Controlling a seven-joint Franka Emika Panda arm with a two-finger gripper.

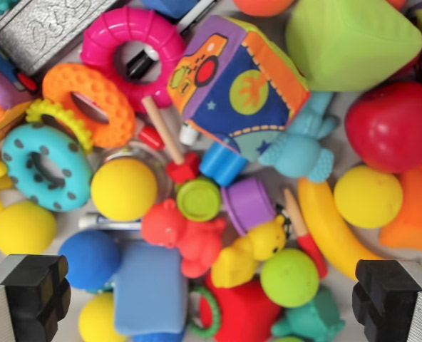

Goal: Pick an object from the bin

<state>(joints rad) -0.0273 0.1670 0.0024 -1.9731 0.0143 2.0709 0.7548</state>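
Observation:
The wrist view looks straight down into a bin packed with toys. My gripper is open: its two black fingertips stand wide apart at the bottom corners, with nothing held between them. Below the gap lie a red bear figure, a yellow duck-like figure, a green ball, a blue block and a red soft toy. Higher up rest a yellow ball, a multicoloured fabric cube and a pink ring.
An orange ring, a teal dotted ring, a light blue animal figure, a banana, a red apple, a green soft cube and a silver block crowd the pile.

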